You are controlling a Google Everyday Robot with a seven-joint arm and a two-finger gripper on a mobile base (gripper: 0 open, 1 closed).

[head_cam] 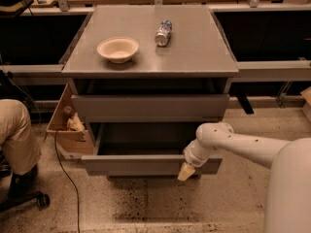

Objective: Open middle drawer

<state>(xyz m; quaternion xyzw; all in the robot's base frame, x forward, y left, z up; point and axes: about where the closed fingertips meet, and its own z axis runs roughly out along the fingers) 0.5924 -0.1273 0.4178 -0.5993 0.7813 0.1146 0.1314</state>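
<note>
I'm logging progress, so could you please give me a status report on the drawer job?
Gripper low at the middle drawer front, right of centre. Drawer pulled out, grey inside showing. Nothing seen in front of it.

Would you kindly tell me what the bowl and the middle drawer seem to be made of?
The bowl looks like moulded paper or fibre: matte beige, thin rim. The middle drawer seems painted metal or laminate, I cannot tell which: flat, uniform grey, dull finish. The gripper sits at its front, right of centre.
</note>
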